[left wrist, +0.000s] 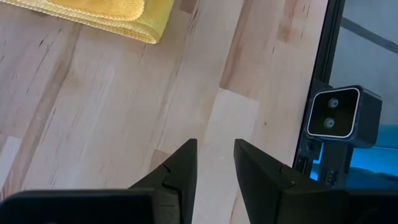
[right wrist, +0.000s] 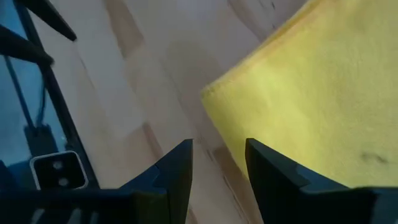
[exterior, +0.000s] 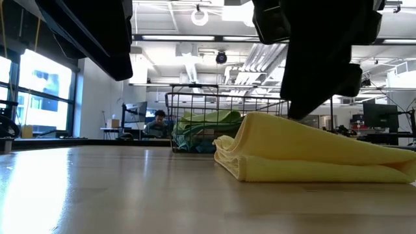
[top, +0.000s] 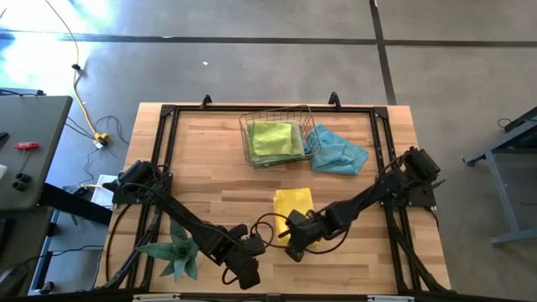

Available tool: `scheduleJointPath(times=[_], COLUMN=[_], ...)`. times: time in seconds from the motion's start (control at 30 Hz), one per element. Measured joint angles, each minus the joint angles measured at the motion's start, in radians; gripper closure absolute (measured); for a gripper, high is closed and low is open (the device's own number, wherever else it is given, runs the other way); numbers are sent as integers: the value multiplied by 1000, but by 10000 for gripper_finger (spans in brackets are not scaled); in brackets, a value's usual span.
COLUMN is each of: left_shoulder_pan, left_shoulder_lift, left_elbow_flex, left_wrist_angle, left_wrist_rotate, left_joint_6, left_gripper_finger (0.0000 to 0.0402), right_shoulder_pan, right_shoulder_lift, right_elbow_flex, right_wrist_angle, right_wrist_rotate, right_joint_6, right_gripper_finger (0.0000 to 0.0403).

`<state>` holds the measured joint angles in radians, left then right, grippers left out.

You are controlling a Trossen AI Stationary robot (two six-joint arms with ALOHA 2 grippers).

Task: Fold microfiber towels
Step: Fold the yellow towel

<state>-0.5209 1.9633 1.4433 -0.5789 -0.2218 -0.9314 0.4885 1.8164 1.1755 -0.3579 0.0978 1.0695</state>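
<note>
The folded yellow towel (top: 294,205) lies on the wooden surface (top: 218,168) near its front. The right claw (right wrist: 217,163) hovers at the towel's corner, fingers spread, holding nothing. The left claw (left wrist: 214,163) hangs spread over bare wood nearby.

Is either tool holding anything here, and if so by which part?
Nothing is held. The left tool and right tool are both open, the left over bare table, the right over the edge of the folded yellow towel.

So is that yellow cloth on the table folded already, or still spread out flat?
Folded. The yellow towel lies doubled over in layers with a rounded fold at its end, and from above it is a compact rectangle.
</note>
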Motion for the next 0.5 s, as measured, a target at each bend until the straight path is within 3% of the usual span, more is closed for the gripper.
scheduleJointPath(times=[0.13, 0.27, 0.37, 0.5], left_shoulder_pan=[0, 0, 0, 1], left_shoulder_lift=[0, 0, 0, 0], left_elbow_flex=[0, 0, 0, 0], left_wrist_angle=[0, 1, 1, 9], left_wrist_rotate=[-10, -50, -91, -217], left_joint_6=[0, 0, 16, 182], left_gripper_finger=[305, 305, 305, 305], right_shoulder_pan=[-2, 3, 11, 44], right_shoulder_lift=[-8, -6, -5, -5], right_elbow_flex=[0, 0, 0, 0], right_wrist_angle=[1, -10, -84, -146], right_wrist_rotate=[41, 178, 268, 276], right_joint_6=[7, 20, 152, 363], right_gripper_finger=[264, 264, 264, 264])
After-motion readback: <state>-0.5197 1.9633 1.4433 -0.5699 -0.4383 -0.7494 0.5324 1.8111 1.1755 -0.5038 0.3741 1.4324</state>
